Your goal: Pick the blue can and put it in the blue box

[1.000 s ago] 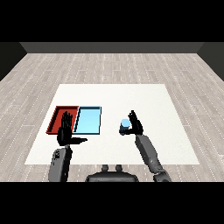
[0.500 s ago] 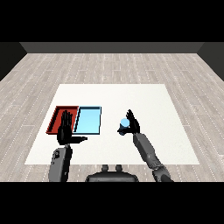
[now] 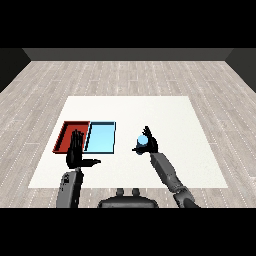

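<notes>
The blue can point(image 3: 143, 140) stands upright to the right of the light blue tray point(image 3: 101, 136), with a gap of table between them. My right hand point(image 3: 151, 145) is curled round the can from its right side, the thumb crossing below its front. The can's lower part is hidden by the hand. My left hand point(image 3: 75, 154) is held up open at the front edge of the red tray point(image 3: 65, 133), fingers straight and thumb pointing right, holding nothing.
The red tray and the light blue tray lie side by side at the left of the white table point(image 3: 170, 115). Nothing lies in either tray. Grey wooden floor surrounds the table.
My right hand has closed in on the blue can, and the can sits in much the same place in the view. The left hand has barely moved.
</notes>
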Tool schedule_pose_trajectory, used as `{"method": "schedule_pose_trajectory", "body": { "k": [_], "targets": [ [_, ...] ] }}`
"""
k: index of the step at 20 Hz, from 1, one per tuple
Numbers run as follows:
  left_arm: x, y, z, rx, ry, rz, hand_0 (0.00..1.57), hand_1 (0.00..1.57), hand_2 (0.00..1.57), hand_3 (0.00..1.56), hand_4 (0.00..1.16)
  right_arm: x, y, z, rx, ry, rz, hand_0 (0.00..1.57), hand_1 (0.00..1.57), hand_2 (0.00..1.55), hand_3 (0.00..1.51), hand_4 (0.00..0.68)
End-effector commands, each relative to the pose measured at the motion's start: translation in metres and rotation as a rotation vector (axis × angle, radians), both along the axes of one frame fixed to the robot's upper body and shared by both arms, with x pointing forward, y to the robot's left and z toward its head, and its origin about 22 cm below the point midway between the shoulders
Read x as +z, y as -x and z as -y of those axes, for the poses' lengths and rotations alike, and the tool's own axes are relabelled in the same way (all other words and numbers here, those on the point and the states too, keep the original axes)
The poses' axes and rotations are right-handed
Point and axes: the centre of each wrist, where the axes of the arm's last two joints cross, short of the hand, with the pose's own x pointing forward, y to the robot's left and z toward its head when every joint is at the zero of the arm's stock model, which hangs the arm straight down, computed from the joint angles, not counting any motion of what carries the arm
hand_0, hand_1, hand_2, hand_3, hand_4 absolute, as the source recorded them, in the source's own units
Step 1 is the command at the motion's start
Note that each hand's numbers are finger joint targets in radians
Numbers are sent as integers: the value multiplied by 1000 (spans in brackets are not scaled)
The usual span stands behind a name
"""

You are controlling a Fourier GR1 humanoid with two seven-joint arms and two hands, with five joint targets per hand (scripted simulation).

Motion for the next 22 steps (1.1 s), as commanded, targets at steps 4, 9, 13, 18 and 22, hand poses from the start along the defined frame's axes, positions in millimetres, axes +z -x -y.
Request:
{"method": "schedule_pose_trajectory", "body": {
  "k": [4, 9, 13, 18, 22],
  "targets": [
    [-2, -10, -4, -8, 3, 10, 0, 0, 0, 0, 0, 7, -1, -5, -52, 101, -45, 1530, 1530, 1486, 1452, 582],
    [-10, -29, -4, -7, 0, -1, 0, 0, 0, 0, 0, 14, -10, -6, -56, 177, -50, 1568, 1568, 1502, 1457, 677],
    [11, 7, -14, -36, 3, -6, 0, 0, 0, 0, 0, 19, -13, -15, -74, 177, -41, 1560, 1560, 1487, 1435, 677],
    [10, -16, -12, -40, 3, -37, 0, 0, 0, 0, 0, 44, -8, 4, -48, 175, 49, 1503, 1503, 1460, 1417, 657],
    [-2, 2, 16, -52, -75, -52, 0, 0, 0, 0, 0, 55, -10, -6, -58, 192, 124, 1472, 1472, 1451, 1410, 649]
  ]
}}
